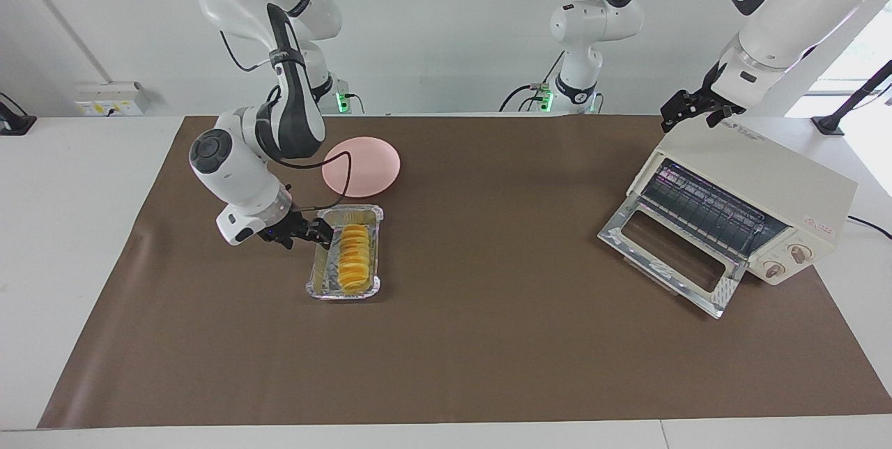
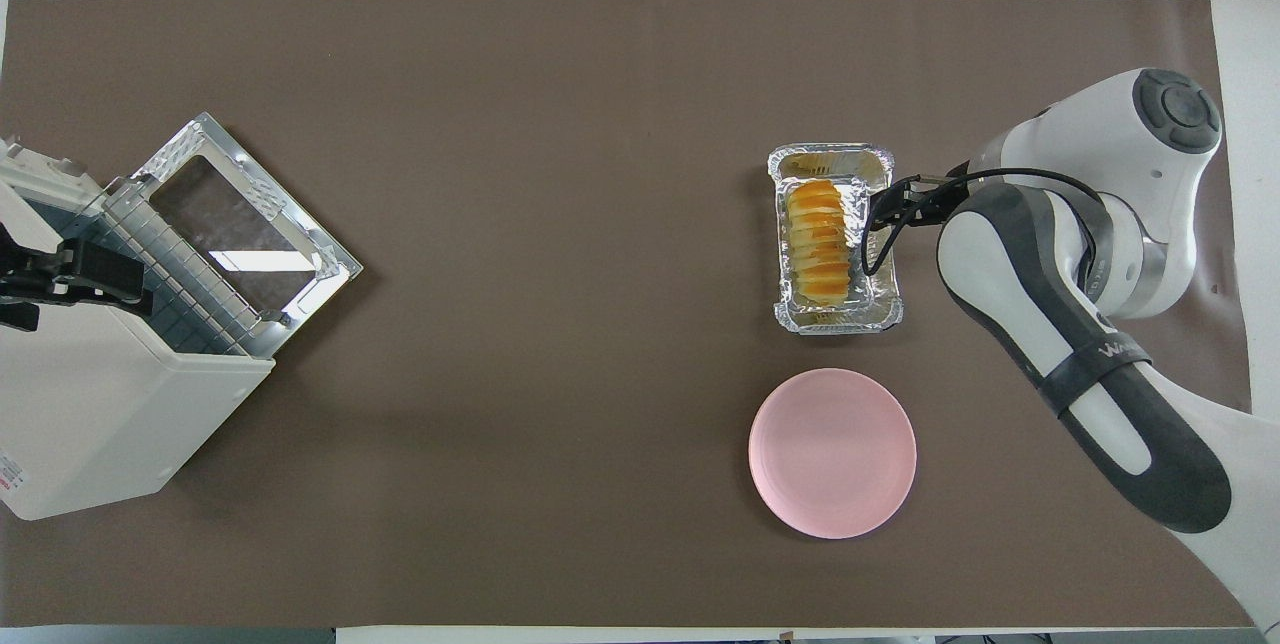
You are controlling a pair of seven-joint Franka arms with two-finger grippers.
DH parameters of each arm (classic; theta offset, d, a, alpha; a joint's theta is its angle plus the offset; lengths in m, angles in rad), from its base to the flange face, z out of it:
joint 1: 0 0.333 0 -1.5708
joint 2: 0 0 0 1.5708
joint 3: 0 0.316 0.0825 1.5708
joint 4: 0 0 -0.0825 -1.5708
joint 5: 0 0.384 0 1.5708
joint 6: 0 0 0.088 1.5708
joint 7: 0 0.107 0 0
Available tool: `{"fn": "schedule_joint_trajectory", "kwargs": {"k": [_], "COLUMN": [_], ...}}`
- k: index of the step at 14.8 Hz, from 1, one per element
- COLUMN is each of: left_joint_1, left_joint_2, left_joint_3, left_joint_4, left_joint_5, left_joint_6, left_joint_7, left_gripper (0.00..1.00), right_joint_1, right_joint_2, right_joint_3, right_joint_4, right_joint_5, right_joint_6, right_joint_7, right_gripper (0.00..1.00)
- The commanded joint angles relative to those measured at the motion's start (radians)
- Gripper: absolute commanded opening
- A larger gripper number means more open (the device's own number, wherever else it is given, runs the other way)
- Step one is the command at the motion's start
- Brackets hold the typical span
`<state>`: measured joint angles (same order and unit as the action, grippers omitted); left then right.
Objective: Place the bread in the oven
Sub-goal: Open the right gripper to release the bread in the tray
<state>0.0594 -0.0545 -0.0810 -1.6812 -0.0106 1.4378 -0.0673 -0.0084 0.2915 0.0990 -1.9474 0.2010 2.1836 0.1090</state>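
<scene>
The bread [image 1: 353, 258] lies in the foil tray [image 1: 318, 283] on the counter [image 1: 488, 365], toward the right arm's end, with the pink plate [image 1: 369, 160] just beside the tray and nearer the robots. The loaf's long axis runs toward and away from the robots, along the tray. The right hand [image 1: 317, 232] sits low at the tray's long rim, on the side away from the oven [image 1: 759, 184], so the bread lies just sideways from it, across its short width. That hand holds nothing; it stands wide open, but I cannot tell whether it touches the rim. This arm is much the nearer. The oven stands well apart at the left arm's end, door down, rack showing. The left hand [image 1: 686, 109] waits over its top, spread open and empty.
</scene>
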Motion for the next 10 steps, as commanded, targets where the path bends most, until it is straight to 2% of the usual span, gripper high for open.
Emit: {"fn": "schedule_joint_trajectory", "kwargs": {"k": [1,2,5,7,10], "left_joint_1": [0.013,0.014,0.014,0.013,0.013], "left_joint_2": [-0.016,-0.016,-0.016,-0.016,-0.016], "left_joint_3": [-0.013,-0.013,-0.013,-0.013,-0.013], "left_joint_4": [-0.011,-0.011,-0.011,-0.011,-0.011], "left_joint_5": [0.015,0.015,0.015,0.015,0.015], "left_joint_6": [0.012,0.012,0.012,0.012,0.012], "left_joint_7": [0.004,0.004,0.004,0.004,0.004], "left_gripper": [1.00,1.00,1.00,1.00,1.00], "right_joint_1": [-0.008,-0.008,-0.008,-0.008,0.001], "right_joint_2": [-0.009,-0.009,-0.009,-0.009,-0.012], "right_joint_3": [0.008,0.008,0.008,0.010,0.011], "right_joint_4": [-0.068,-0.073,-0.077,-0.077,-0.053], "right_joint_5": [0.021,0.021,0.023,0.023,0.024], "right_joint_6": [0.064,0.073,0.081,0.081,0.076], "right_joint_7": [-0.012,-0.012,-0.012,-0.012,-0.008], "right_gripper": [0.80,0.69,0.25,0.00,0.00]}}
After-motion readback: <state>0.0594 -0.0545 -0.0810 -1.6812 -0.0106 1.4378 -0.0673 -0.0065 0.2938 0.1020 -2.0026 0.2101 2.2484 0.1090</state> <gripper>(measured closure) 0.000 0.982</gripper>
